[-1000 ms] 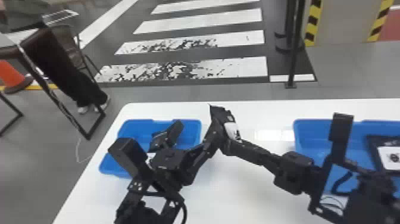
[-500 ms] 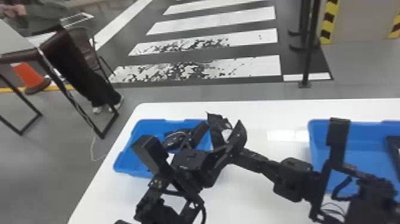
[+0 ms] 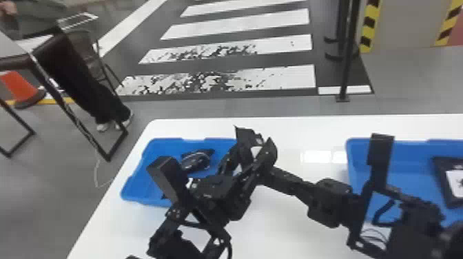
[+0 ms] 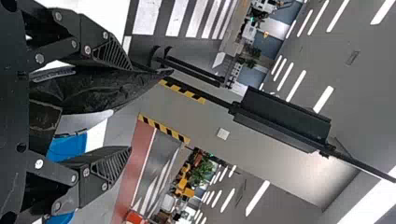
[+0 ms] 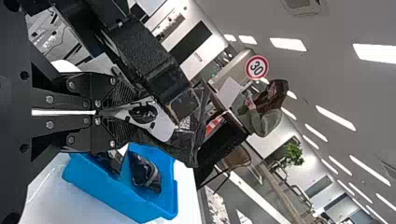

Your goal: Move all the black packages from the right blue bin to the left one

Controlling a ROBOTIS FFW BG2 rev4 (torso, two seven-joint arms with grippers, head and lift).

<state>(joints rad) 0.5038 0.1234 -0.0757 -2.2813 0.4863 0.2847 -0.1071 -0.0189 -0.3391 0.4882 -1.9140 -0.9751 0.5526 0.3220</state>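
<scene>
In the head view the left gripper (image 3: 249, 153) is beside the left bin (image 3: 146, 184), its fingers open around a black package (image 3: 246, 136). The right gripper (image 3: 263, 168) meets it from the right. Seen from the left wrist, this package (image 4: 93, 88) lies between the spread fingers of the left gripper (image 4: 130, 108), close to one of them. The right wrist view has the right gripper (image 5: 105, 113) shut on the white-labelled package (image 5: 180, 140). Another black package (image 3: 196, 160) lies in the left bin. A labelled black package (image 3: 442, 182) is in the right bin (image 3: 365, 162).
Both bins stand on a white table (image 3: 310, 137); the two arms cross close together between them. Beyond the table's left edge are a chair (image 3: 79, 55) and an orange cone (image 3: 20, 89). A dark post (image 3: 348, 69) stands behind the table.
The left gripper has moved right, away from over the left bin, and now reaches around the package. The head view has shifted leftward, and the package in the left bin is less covered.
</scene>
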